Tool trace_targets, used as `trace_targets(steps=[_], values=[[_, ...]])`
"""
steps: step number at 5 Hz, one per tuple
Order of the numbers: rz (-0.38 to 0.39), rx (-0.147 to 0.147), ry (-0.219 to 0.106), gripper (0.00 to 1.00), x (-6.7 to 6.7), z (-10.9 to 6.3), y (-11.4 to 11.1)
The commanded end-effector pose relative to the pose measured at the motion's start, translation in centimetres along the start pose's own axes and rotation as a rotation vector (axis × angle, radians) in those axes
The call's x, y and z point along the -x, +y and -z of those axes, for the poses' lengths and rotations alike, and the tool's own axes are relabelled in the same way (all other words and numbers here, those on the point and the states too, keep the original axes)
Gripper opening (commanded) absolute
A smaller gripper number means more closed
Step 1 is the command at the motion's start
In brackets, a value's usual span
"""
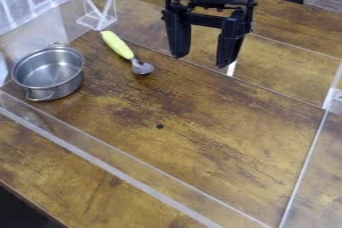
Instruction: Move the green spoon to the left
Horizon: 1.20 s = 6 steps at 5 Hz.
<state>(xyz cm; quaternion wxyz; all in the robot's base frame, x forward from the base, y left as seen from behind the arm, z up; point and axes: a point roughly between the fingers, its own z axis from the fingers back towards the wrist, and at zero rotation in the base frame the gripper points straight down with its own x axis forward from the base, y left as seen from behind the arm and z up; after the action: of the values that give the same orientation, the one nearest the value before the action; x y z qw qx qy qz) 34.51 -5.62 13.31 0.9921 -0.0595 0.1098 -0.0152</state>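
One gripper (203, 45) hanging above wooden table (201, 122), jaws spread wide, gripping nothing. Green spoon (124, 52) lying flat, just left of gripper, handle pointing up-left, silver bowl toward centre. Steel pot (48, 72) sitting further left, apart from spoon. Reach appearing not yet begun. Advice: shifting left over thick handle, turning fingers across handle's diagonal, descending straight, closing mid-handle. Watching pot while carrying left, avoiding a knock.
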Motion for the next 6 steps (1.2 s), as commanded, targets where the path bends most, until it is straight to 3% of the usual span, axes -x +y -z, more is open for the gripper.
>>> trace_targets(steps=[1, 6], values=[[0.025, 0.002, -0.062, 1.00, 0.22, -2.04, -0.65], [0.045, 0.003, -0.066, 1.00, 0.46, -2.31, -1.18]])
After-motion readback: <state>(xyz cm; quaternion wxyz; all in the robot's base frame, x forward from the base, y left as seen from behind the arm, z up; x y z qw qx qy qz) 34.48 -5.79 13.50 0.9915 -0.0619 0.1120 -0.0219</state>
